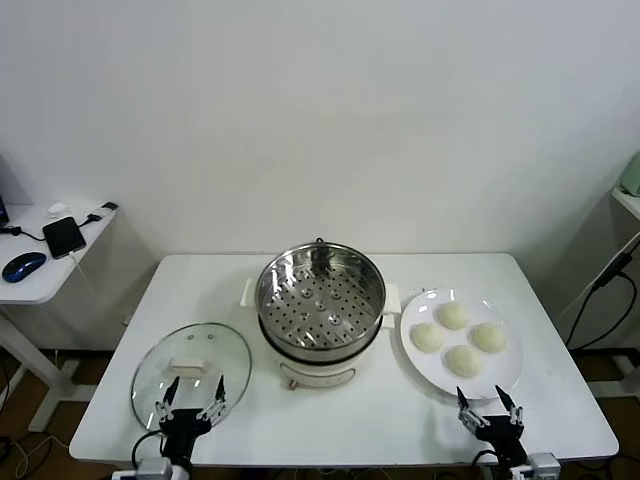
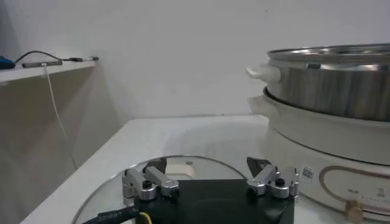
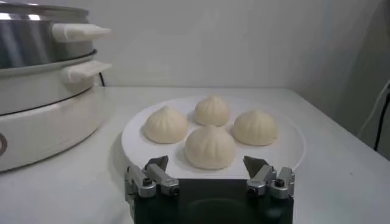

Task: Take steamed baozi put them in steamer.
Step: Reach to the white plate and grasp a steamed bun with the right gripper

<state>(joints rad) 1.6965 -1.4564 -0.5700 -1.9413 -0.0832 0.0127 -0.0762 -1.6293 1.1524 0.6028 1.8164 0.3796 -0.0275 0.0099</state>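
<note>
Several cream-white baozi [image 1: 459, 338] sit on a flat white plate [image 1: 505, 378] to the right of the steamer; they also show in the right wrist view [image 3: 209, 146]. The steamer [image 1: 320, 300] is a steel pot with a perforated tray on a cream base, mid-table, and holds nothing; it also shows in the left wrist view [image 2: 329, 85] and the right wrist view [image 3: 42, 55]. My right gripper [image 1: 490, 404] is open and empty at the table's front edge, just short of the plate [image 3: 207, 164]. My left gripper [image 1: 190, 392] is open and empty over the near rim of the glass lid [image 2: 207, 165].
A round glass lid [image 1: 190, 370] lies flat to the left of the steamer; it also shows in the left wrist view [image 2: 183, 167]. A side table [image 1: 40, 270] at far left holds a phone, a mouse and cables. A cable hangs at far right [image 1: 600, 290].
</note>
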